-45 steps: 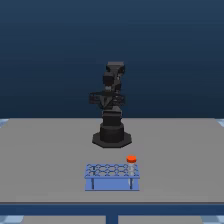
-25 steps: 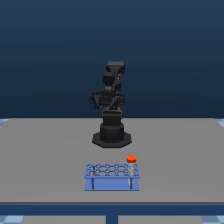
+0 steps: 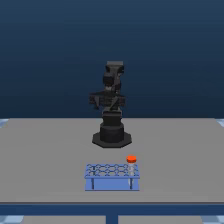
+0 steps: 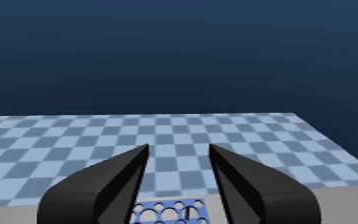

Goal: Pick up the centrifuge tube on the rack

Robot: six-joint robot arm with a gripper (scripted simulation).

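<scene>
Two dark jaws (image 4: 177, 150) stand apart with nothing between them, their tips spread over open air in the wrist view. Below and between them a bit of the blue rack (image 4: 168, 212) shows, its round holes plain to see, with the grey bench (image 4: 331, 205) beside it and a blue checkered floor (image 4: 175, 130) beyond the bench edge.

From the exterior view the black arm (image 3: 111, 100) is folded up tall on its round base (image 3: 111, 136) near the middle of the bench (image 3: 45, 155), well apart from the rack (image 3: 111, 176), which sits close to the bench's near edge. The centrifuge tube (image 3: 131, 165) stands upright in a hole at the rack's end toward the exterior view's right, in the row farther from the near edge as far as I can make out, its orange-red cap poking above the grid. Nothing touches it.
</scene>
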